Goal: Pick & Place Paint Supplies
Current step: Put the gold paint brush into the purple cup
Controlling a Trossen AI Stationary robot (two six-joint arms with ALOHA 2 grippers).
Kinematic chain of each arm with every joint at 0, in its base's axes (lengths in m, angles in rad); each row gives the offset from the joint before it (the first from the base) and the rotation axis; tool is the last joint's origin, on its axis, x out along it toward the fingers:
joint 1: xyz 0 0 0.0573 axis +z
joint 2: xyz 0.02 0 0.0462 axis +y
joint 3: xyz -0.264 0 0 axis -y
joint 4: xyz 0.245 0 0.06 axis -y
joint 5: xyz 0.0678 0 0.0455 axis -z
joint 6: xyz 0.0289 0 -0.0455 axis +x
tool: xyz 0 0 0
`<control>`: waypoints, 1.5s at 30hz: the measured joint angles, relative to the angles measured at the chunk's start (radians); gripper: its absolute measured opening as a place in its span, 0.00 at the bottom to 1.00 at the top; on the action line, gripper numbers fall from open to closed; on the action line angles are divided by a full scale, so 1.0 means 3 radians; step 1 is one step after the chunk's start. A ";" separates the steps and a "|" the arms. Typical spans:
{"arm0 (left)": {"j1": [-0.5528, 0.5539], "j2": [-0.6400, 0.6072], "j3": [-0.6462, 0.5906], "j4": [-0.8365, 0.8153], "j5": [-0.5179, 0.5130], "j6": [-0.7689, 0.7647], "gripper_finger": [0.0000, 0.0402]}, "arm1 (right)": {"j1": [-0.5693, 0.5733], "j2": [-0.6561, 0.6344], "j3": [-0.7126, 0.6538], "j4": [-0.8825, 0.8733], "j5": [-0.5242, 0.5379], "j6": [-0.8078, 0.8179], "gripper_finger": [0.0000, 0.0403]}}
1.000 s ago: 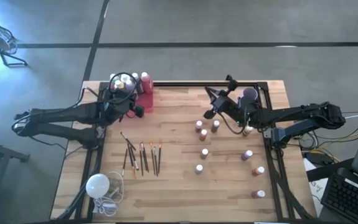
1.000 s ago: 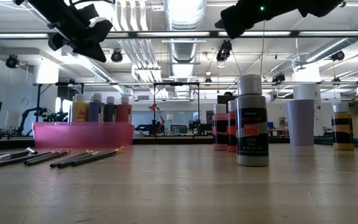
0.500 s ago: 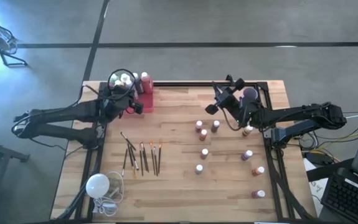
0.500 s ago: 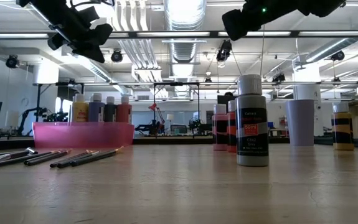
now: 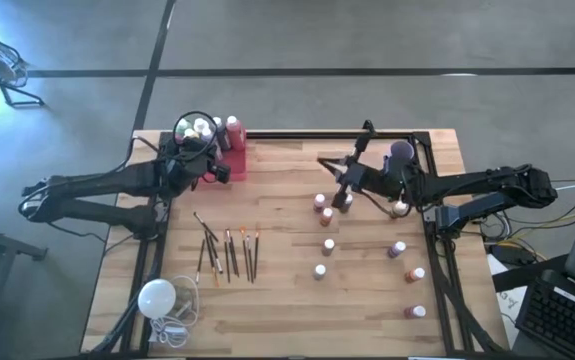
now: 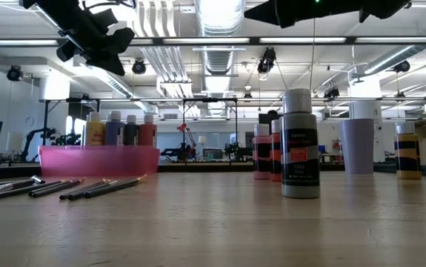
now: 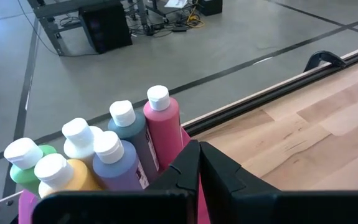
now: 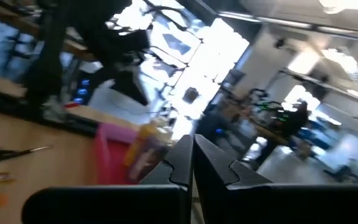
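Where the table meets its far-left corner, we see the pink bin packed with paint bottles, and the left gripper, fingers clenched on nothing, hangs just beside it. Nearer us lie the paintbrushes in a loose row, with a white bulb at the near-left corner. Bare wood runs down the middle. Right of it stand small paint bottles, scattered toward the right edge. Above the farthest of these, the right gripper hovers, clenched and empty, near a purple cup.
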 joint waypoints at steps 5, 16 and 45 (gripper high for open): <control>0.0000 0.0000 0.0000 0.0000 0.0000 -0.0047 0.04 | -0.0053 -0.0037 0.0091 -0.0283 -0.0655 0.0125 0.02; 0.0000 0.0027 -0.0003 0.0001 0.0000 -0.0100 0.04 | -0.0177 -0.0042 0.0101 -0.0349 -0.0869 0.0190 0.02; -0.1624 0.0770 0.0428 0.0027 -0.1142 -0.0369 0.00 | -0.0173 -0.0036 0.0094 -0.0584 0.0012 0.0513 0.02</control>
